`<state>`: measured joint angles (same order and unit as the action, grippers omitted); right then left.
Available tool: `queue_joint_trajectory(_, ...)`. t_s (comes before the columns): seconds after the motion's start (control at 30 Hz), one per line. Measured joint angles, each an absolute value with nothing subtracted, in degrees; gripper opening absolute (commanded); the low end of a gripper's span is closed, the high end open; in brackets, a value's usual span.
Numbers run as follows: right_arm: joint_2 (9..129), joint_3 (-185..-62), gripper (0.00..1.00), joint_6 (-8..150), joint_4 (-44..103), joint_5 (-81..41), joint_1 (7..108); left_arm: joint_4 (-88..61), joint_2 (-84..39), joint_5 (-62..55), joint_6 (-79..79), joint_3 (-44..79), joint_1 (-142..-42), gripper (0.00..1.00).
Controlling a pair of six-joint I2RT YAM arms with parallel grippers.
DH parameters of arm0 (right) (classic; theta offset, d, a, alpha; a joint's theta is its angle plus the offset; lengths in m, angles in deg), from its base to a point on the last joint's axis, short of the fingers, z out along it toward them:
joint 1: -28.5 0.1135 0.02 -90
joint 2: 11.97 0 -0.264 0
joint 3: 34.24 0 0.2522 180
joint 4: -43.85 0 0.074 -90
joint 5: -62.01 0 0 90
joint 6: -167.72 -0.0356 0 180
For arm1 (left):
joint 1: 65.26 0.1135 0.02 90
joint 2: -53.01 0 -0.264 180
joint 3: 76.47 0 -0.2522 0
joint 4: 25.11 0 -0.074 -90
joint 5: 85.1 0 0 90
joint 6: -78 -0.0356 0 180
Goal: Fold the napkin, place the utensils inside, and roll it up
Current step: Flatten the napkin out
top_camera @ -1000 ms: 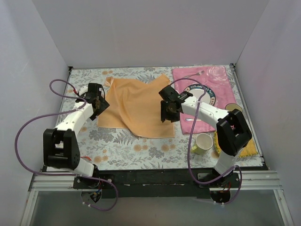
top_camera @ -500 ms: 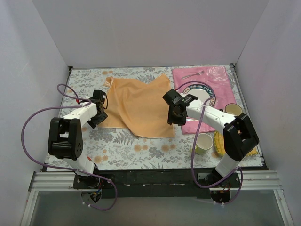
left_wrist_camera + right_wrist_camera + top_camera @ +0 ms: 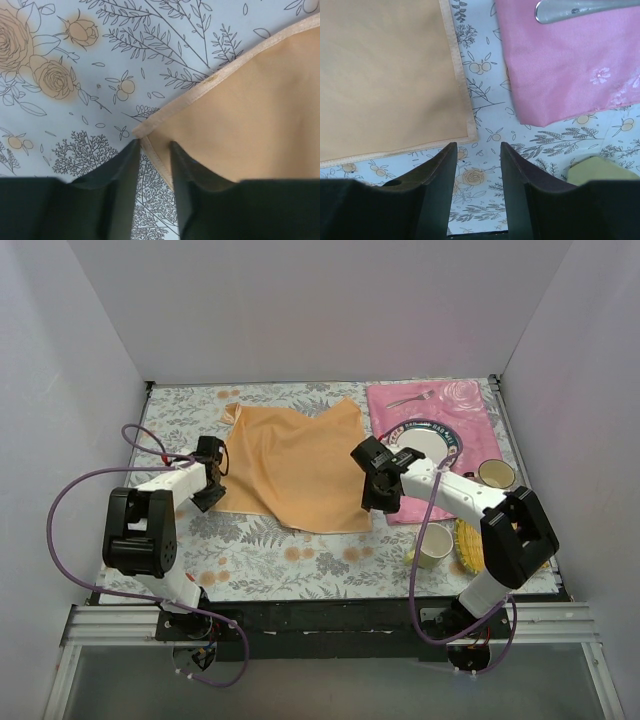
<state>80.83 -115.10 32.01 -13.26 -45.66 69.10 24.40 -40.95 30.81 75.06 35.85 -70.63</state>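
Observation:
The peach-orange napkin (image 3: pixel 290 465) lies spread on the floral tablecloth, its far edge rumpled. My left gripper (image 3: pixel 211 490) is low at its near-left corner. In the left wrist view the jaws (image 3: pixel 153 146) stand narrowly open astride the napkin's hem (image 3: pixel 150 150). My right gripper (image 3: pixel 381 498) is open and empty just right of the napkin's near-right corner (image 3: pixel 468 131), over bare tablecloth (image 3: pixel 477 150). The fork (image 3: pixel 410 398) lies on the pink placemat at the back. A silver utensil end, apparently the spoon (image 3: pixel 580 7), lies on the placemat by the right gripper.
The pink rose-print placemat (image 3: pixel 470 410) holds a dinner plate (image 3: pixel 432 437). A pale green cup (image 3: pixel 434 545) stands near the right arm, also seen in the right wrist view (image 3: pixel 597 171). A second cup (image 3: pixel 497 473) and a yellow woven mat (image 3: pixel 468 538) sit at the right.
My left gripper has come down and nearer, to the napkin's near-left corner. My right gripper has moved nearer and right, off the napkin beside its near-right corner.

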Motion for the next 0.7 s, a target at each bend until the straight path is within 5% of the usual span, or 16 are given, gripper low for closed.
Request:
queue_joint_trajectory(0.07, 80.28, -113.83, 0.49, 30.89, -13.2, -45.64, 69.3, 23.15, -40.86, 30.5, 75.37, 36.2, -70.15, 0.11)
queue_joint_trajectory(0.27, 77.81, -108.49, 0.57, 27.04, -11.32, -45.49, 70.72, 20.84, -38.43, 29.72, 75.22, 39.09, -69.1, 0.0)
queue_joint_trajectory(0.7, 81.15, -105.63, 0.54, 23.7, -7.06, -44.94, 72.14, 21.73, -31.75, 26.5, 74.28, 41.45, -69.08, 0.0)
